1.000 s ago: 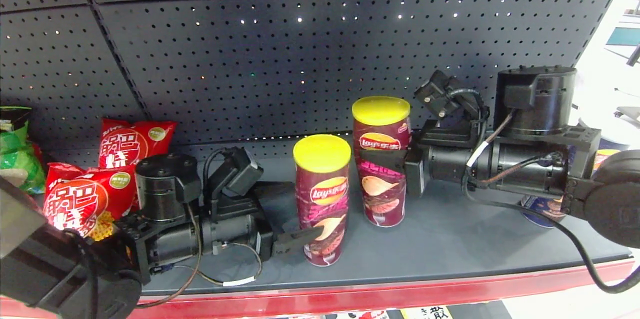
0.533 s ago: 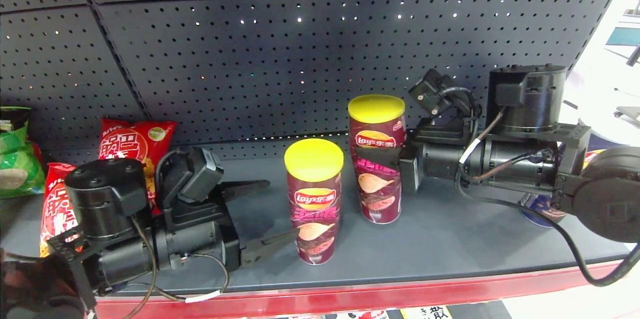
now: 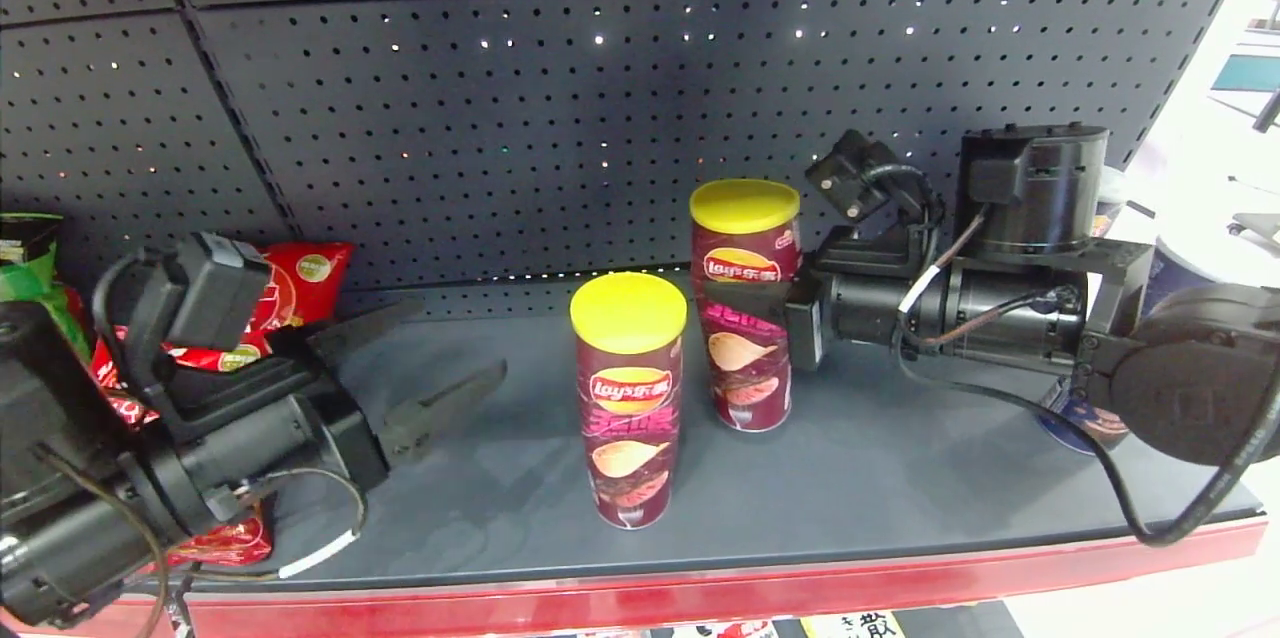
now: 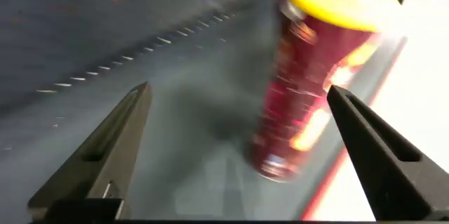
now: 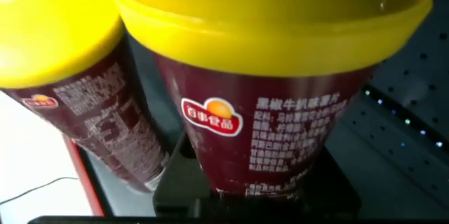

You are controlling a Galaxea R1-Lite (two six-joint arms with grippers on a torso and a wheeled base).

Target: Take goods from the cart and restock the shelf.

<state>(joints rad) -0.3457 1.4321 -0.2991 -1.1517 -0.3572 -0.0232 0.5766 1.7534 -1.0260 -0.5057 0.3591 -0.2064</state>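
rear maroon cylindrical chip can with yellow plastic lid [image 3: 745, 248] [image 5: 273, 112]: upright toward the back of the dark grey metal shelf [image 3: 900, 488], clamped at mid-height by the right gripper [image 3: 748, 306], which comes in from 3 o'clock. front maroon cylindrical chip can with yellow plastic lid [image 3: 628, 398] [image 4: 302, 76]: upright and free, just beside the rear one at its 7 o'clock. left gripper [image 3: 455, 338] [image 4: 238, 90]: fingers spread wide, holding nothing, at 9 o'clock of the front can and apart from it. red snack bags [image 3: 300, 278] and a green bag [image 3: 25, 268] lie at far 9 o'clock, against the perforated dark back panel [image 3: 600, 118].
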